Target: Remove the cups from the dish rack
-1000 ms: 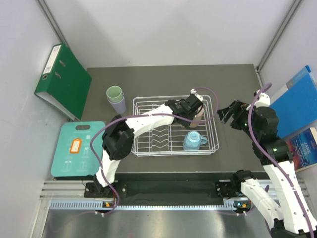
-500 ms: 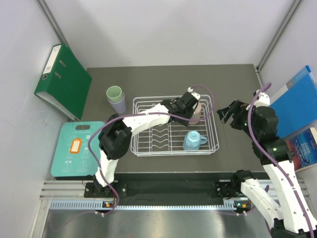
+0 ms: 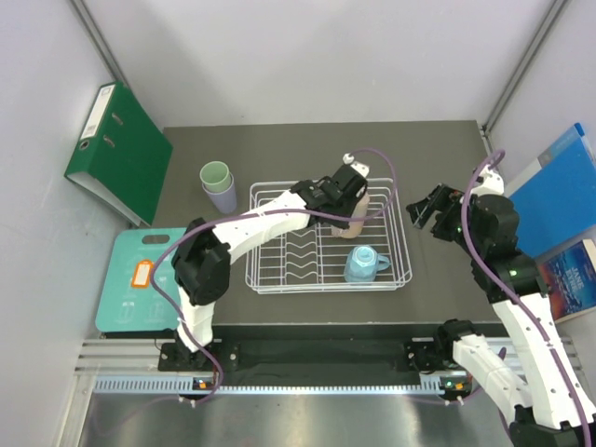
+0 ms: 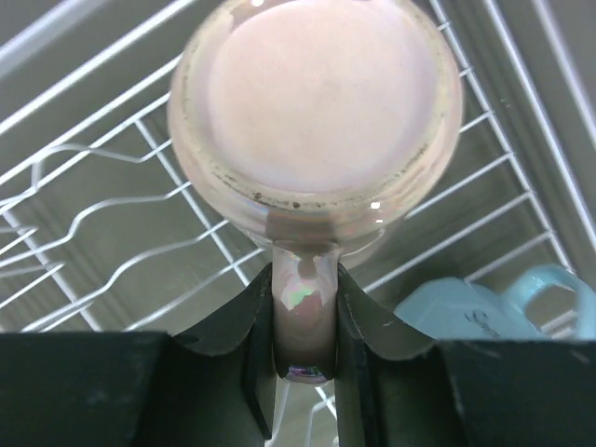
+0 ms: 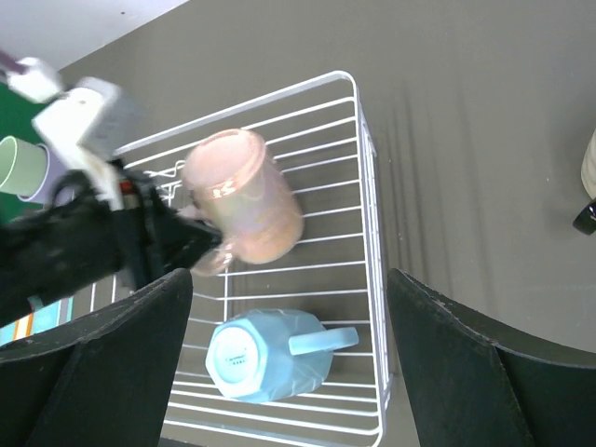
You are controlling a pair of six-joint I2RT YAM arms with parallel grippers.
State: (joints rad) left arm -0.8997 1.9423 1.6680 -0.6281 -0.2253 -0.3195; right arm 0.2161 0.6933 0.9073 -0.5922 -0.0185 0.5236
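While the left gripper (image 4: 303, 312) clamps its handle (image 4: 300, 279), the glossy pink cup (image 4: 317, 102) lies tilted.

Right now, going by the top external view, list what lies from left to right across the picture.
Green binder → stacked mint and lavender cups → dish rack → right hand → blue folder. The pink cup in the left hand overlaps the rack, so it is left out.

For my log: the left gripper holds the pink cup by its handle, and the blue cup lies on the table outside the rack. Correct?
No. The blue cup lies inside the rack, as the top view shows. The left gripper does hold the pink cup by its handle.
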